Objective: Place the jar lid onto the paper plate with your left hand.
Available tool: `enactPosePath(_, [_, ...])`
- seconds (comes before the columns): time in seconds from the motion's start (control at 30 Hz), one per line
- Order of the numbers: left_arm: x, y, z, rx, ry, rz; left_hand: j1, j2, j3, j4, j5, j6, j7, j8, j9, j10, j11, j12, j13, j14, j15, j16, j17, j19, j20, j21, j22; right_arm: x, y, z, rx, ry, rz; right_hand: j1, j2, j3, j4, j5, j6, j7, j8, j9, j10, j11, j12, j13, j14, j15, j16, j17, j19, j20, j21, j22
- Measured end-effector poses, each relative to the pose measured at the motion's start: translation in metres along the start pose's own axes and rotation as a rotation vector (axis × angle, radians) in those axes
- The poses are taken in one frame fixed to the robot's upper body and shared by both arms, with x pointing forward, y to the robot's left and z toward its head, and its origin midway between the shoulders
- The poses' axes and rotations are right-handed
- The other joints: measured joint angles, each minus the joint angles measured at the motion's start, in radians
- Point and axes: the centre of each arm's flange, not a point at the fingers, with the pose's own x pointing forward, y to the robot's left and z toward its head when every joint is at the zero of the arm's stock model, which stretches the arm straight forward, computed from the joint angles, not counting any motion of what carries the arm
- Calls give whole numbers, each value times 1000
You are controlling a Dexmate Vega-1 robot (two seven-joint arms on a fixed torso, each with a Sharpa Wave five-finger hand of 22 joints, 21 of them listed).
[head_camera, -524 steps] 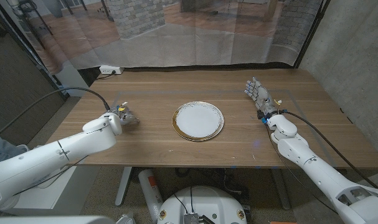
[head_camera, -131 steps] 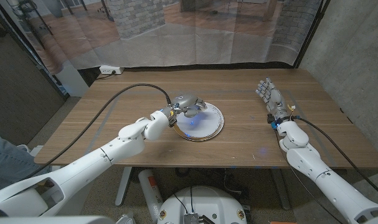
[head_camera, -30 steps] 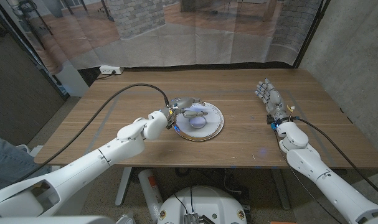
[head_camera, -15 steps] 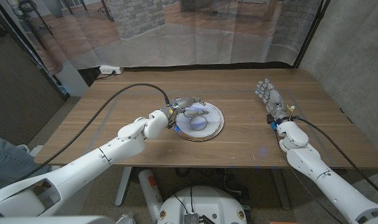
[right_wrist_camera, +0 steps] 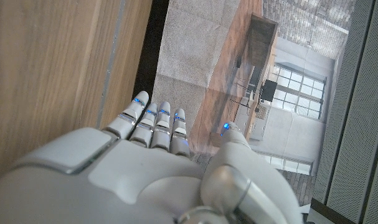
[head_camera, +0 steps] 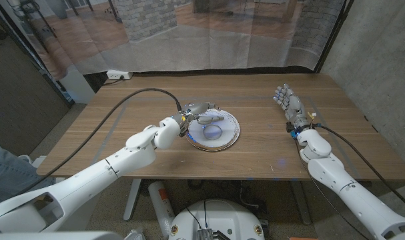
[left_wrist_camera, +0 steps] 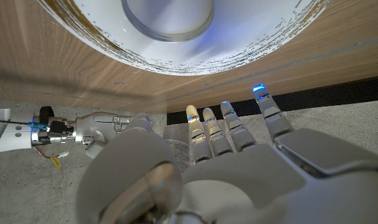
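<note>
The wooden worktop [head_camera: 155, 150] spans the head view, with a translucent curtain [head_camera: 189, 33] hanging behind its far edge and a white power strip [head_camera: 118, 75] at the far left corner. The left arm [head_camera: 115, 163] reaches in from the near left corner, a black cable [head_camera: 132, 100] looping over it to the wrist. The right arm [head_camera: 335, 177] comes in from the near right.

At the worktop's middle lies the paper plate [head_camera: 230, 137], white with a gold-speckled rim. The jar lid [head_camera: 213, 130], a pale round disc, sits on the plate's centre; the left wrist view shows it [left_wrist_camera: 168, 14] lying free on the plate [left_wrist_camera: 263, 31], apart from the fingers.

The left hand [head_camera: 197, 111] hovers over the plate's left edge, fingers [left_wrist_camera: 208, 127] straight and spread, holding nothing. The right hand [head_camera: 289, 103] waits well to the right of the plate, fingers [right_wrist_camera: 152, 121] extended and empty.
</note>
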Motion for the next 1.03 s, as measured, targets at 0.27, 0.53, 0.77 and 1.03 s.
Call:
enactPosePath(0.27, [-1, 6, 2, 9, -4, 17, 2, 2, 0, 0, 0, 6, -2, 0, 0, 8, 0, 0, -5, 0, 0, 0, -5, 0, 0, 0, 0, 0, 0, 2, -2, -3, 0, 0, 0, 0, 0, -3, 0, 0, 0, 0, 0, 0, 0, 0, 0, 0, 0, 0, 0, 0, -4, 0])
enactPosePath(0.53, [-2, 15, 3, 20, -11, 39, 1, 10, 0, 0, 4, 11, -7, 0, -3, 8, 0, 0, -5, 0, 0, 7, -9, -9, -2, -4, 0, 0, 0, 3, -1, -5, -1, 0, 0, 3, -3, -3, 0, 0, 0, 0, 0, 0, 0, 0, 0, 0, 0, 0, 0, 0, -3, 0])
enactPosePath(0.77, [-3, 22, 6, 28, -20, 55, 0, 11, 3, -3, 4, 16, -5, 0, -3, 8, 0, 5, -9, 0, 0, 8, -9, -9, -2, -7, 0, 0, 0, 4, -2, -6, -2, 0, 0, 3, -3, -3, 5, 6, 0, 0, 0, 0, 0, 0, 0, 0, 0, 0, 4, -4, -3, 0])
enactPosePath(1.03, [-3, 27, 9, 37, -34, 71, 0, 11, 3, -3, 4, 21, -7, 0, -2, 8, 0, 5, -9, 4, 4, 8, -14, -9, -2, -11, 0, 0, 0, 4, -1, -7, -5, 0, 0, 3, -3, -3, 5, 5, 0, 0, 0, 0, 0, 0, 0, 0, 0, 0, 4, -4, -7, 0])
